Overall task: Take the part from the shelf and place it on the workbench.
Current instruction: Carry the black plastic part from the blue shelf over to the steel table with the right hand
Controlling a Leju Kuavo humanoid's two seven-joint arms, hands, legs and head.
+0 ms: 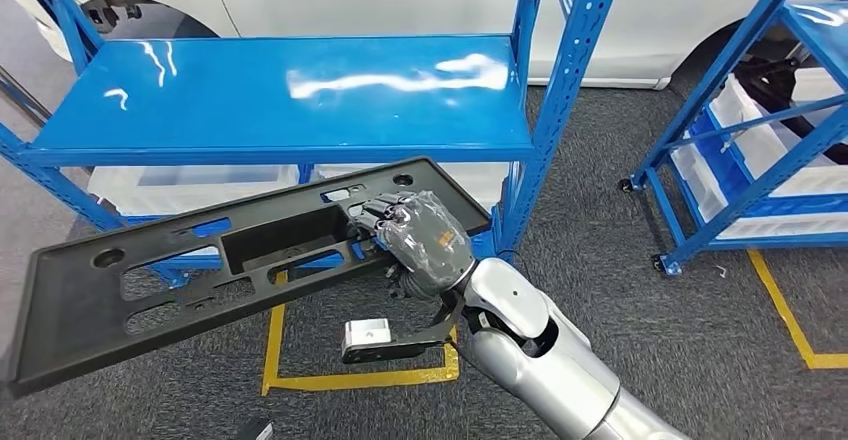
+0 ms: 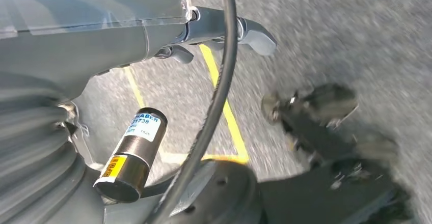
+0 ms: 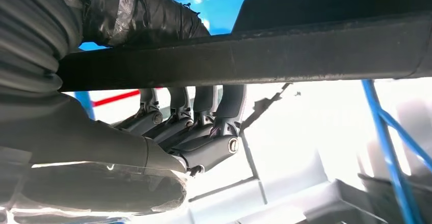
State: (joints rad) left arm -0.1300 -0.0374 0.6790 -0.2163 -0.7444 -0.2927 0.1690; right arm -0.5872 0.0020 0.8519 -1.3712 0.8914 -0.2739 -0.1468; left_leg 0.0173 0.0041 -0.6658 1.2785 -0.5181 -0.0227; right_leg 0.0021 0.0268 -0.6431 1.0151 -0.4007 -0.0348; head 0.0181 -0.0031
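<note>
In the head view the part (image 1: 150,290) is a long black plastic panel with several cutouts, held roughly level and slightly tilted in front of the blue shelf (image 1: 290,90), off its top board. My right hand (image 1: 425,240) grips the panel near its right end. In the right wrist view the fingers (image 3: 204,127) curl around the panel's dark edge (image 3: 305,56), with the thumb on the other side. My left hand (image 2: 219,30) hangs over the grey floor, its fingers apart with nothing in them.
The shelf's top board is bare and glossy, with white bins (image 1: 190,185) on the level below. A second blue rack (image 1: 760,160) with white bins stands at the right. A white car (image 1: 400,0) is parked behind. Yellow tape (image 1: 360,378) marks the grey floor.
</note>
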